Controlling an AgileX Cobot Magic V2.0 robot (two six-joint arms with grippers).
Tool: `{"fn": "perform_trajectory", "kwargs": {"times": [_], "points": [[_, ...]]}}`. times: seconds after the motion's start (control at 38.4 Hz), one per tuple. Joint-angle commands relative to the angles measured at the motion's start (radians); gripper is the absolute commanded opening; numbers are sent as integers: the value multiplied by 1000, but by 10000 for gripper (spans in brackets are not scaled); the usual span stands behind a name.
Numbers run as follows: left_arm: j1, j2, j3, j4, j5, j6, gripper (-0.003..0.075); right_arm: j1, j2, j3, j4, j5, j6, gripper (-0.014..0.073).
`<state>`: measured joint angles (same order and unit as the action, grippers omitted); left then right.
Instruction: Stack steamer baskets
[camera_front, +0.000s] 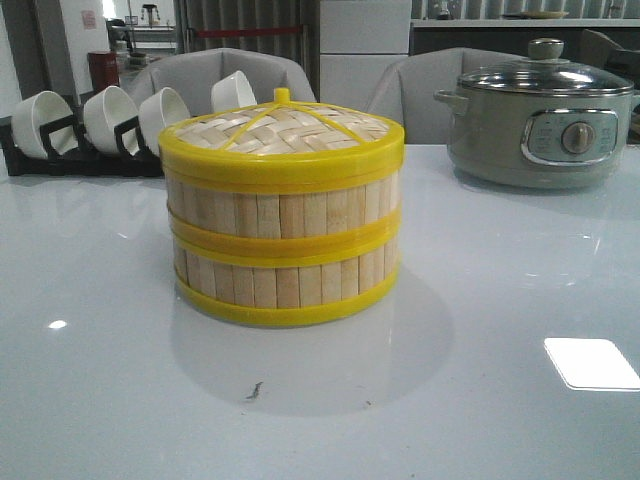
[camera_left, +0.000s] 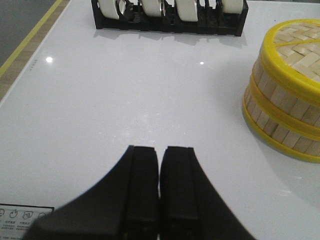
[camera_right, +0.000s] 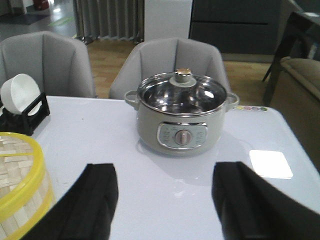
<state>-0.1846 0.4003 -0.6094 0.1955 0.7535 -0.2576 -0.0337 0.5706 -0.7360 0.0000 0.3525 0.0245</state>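
At the centre of the white table (camera_front: 120, 400) in the front view, two steamer baskets (camera_front: 285, 250) sit stacked one on the other, their yellow bands meeting at mid-height, with a woven bamboo lid (camera_front: 282, 135) closing the upper one. From the stack, a black rack (camera_front: 60, 160) of tilted white bowls (camera_front: 108, 118) lies toward ten o'clock at the table's far edge, and a grey electric pot (camera_front: 540, 125) with a glass lid stands toward two o'clock. Neither arm appears in this view. The left wrist view alone shows the left gripper (camera_left: 160, 187): its two black fingers are pressed together with nothing between them, hovering over bare table, well apart from the stack, which is cut off at the picture's edge. The right wrist view alone shows the right gripper (camera_right: 165, 200): its fingers stand wide apart and empty, facing the pot, with the lid's yellow rim at one side. This view also reveals grey chairs (camera_right: 175, 62) behind the table
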Motion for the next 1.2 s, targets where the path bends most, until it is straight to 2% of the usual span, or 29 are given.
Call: {"fn": "perform_trajectory", "kwargs": {"times": [0.0, 0.16, 0.31, 0.42, 0.55, 0.62, 1.17], "points": [[-8, 9, -29, 4, -75, -7, 87, -37, -104, 56, 0, -93, 2, 519], [-8, 9, -29, 4, -75, -7, 87, -49, -235, 173, 0, -92, 2, 519], [-8, 9, -29, 4, -75, -7, 87, -49, -285, 272, 0, -113, 2, 495], [-8, 9, -29, 4, -75, -7, 87, -49, -291, 324, 0, -125, 2, 365], [-8, 9, -29, 4, -75, -7, 87, -49, -291, 345, 0, -127, 2, 50], [-8, 9, -29, 4, -75, -7, 87, -49, -291, 346, 0, -139, 2, 75], [-8, 9, -29, 4, -75, -7, 87, -49, -291, 346, 0, -142, 2, 55]]}}
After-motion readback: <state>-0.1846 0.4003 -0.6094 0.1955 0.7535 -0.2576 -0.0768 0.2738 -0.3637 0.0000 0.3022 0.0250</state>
